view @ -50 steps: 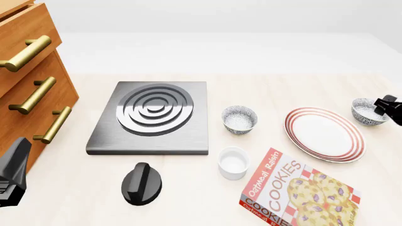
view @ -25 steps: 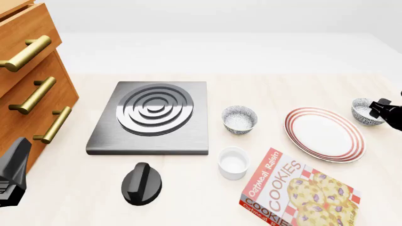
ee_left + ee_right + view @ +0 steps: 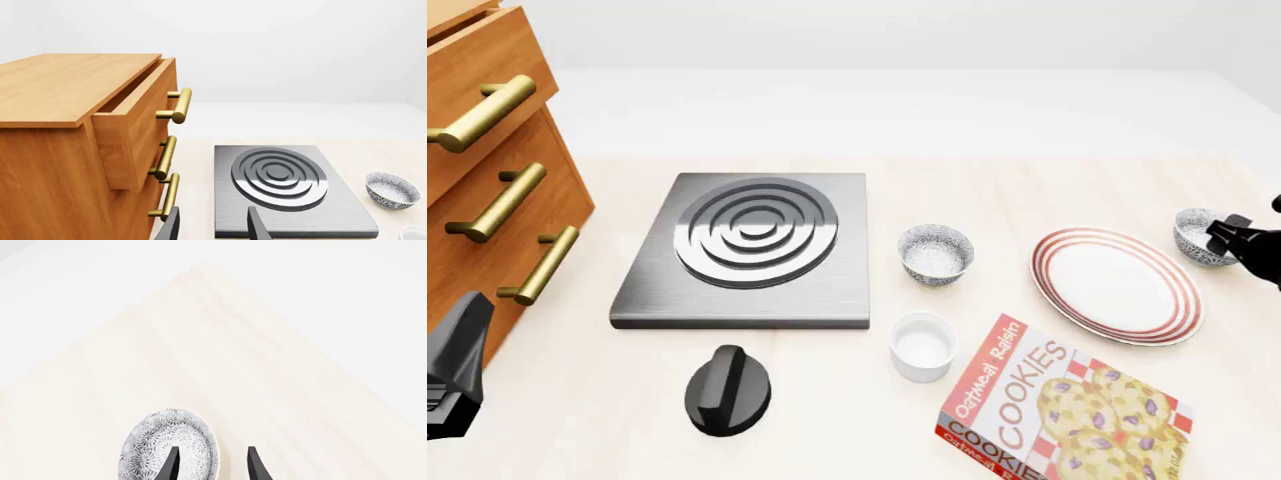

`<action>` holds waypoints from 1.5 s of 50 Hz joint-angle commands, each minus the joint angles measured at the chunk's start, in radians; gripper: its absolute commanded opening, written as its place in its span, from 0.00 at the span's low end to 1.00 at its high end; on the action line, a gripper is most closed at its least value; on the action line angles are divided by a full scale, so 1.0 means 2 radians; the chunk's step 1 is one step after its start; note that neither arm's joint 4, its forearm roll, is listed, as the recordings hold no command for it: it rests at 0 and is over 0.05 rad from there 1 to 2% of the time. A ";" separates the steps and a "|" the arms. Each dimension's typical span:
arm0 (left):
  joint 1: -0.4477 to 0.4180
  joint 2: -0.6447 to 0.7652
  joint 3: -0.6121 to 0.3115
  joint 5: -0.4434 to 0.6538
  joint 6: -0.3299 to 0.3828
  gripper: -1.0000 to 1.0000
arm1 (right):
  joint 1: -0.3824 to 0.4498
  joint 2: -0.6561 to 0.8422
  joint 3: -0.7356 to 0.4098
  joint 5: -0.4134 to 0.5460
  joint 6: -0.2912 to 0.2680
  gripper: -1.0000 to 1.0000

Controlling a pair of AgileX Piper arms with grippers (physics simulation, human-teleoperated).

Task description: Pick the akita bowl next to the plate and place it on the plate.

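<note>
- Fingers of the right gripper (image 3: 210, 465) stand apart, straddling the rim of the akita bowl (image 3: 168, 447): one finger is inside it, the other outside; whether either touches the rim I cannot tell.
- Left gripper (image 3: 212, 226) has its fingers apart too, with nothing between them, pointing toward the stove plate (image 3: 288, 187).
- Seen from the front, the akita bowl (image 3: 1194, 235) sits on the tabletop (image 3: 827, 390) just beside the plate's (image 3: 1116, 284) far right edge, partly covered by the right gripper (image 3: 1228, 238). Both bowl and plate hold nothing.
- Second bowl (image 3: 936, 252) stands between the stove plate and the plate; its inside looks empty.
- White cup (image 3: 922, 346) stands near it, beside the cookie box (image 3: 1065, 405), also empty.
- Top drawer (image 3: 137, 117) of the wooden cabinet (image 3: 53, 150) is pulled out a little; its inside is hidden.
- Black knob (image 3: 729, 390) lies in front of the stove plate.
- Cookie box is cut off at the front view's lower edge; the right arm is mostly out of that view, and only a dark part of the left arm (image 3: 454, 365) shows.
</note>
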 commanded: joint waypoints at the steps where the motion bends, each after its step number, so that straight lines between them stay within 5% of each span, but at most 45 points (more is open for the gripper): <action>1: 0.000 0.000 0.000 0.000 0.000 1.00 | 0.001 0.012 -0.006 0.006 0.005 1.00; 25: 0.000 0.000 0.000 0.000 0.000 1.00 | -0.002 0.032 -0.020 0.016 0.008 1.00; 26: 0.000 0.000 0.000 0.000 0.000 1.00 | -0.002 0.032 -0.021 0.017 0.008 0.00; 75: 0.000 0.000 0.000 0.000 0.000 1.00 | 0.006 -0.013 -0.029 0.059 0.056 0.00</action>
